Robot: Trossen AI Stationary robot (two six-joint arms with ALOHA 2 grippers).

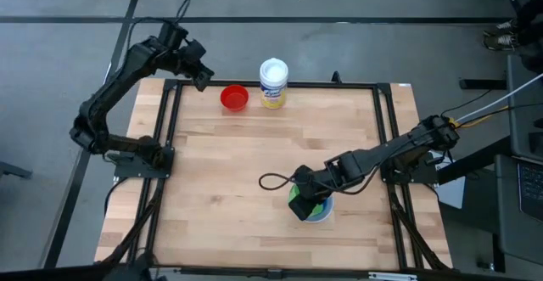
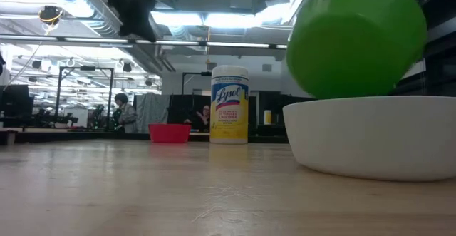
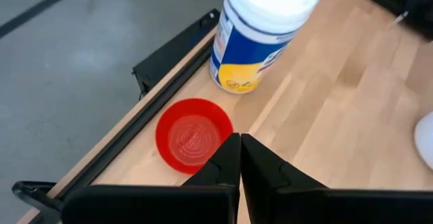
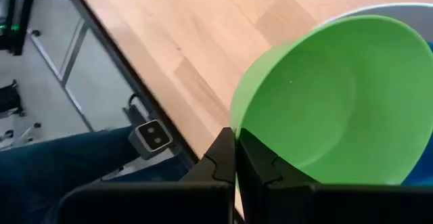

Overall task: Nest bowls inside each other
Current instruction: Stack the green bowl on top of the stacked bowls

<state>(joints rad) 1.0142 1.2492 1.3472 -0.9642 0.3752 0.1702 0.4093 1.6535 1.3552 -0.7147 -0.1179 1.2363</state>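
The right pincer (image 1: 301,206), in the lower right of the high view, is clamped on the rim of the green bowl (image 4: 331,102), holding it tilted just above the white bowl (image 2: 370,140). In the high view the arm hides most of both bowls; only a sliver of white rim and green shows. A strip of blue shows at the right edge of the right wrist view, too little to make out what it is.

The left pincer (image 3: 239,158) is closed and empty, hovering over the upper left corner of the desk (image 1: 254,145), just beside the red bowl (image 1: 234,98). A white tub (image 1: 273,82) with a yellow label stands upright just right of the red bowl.
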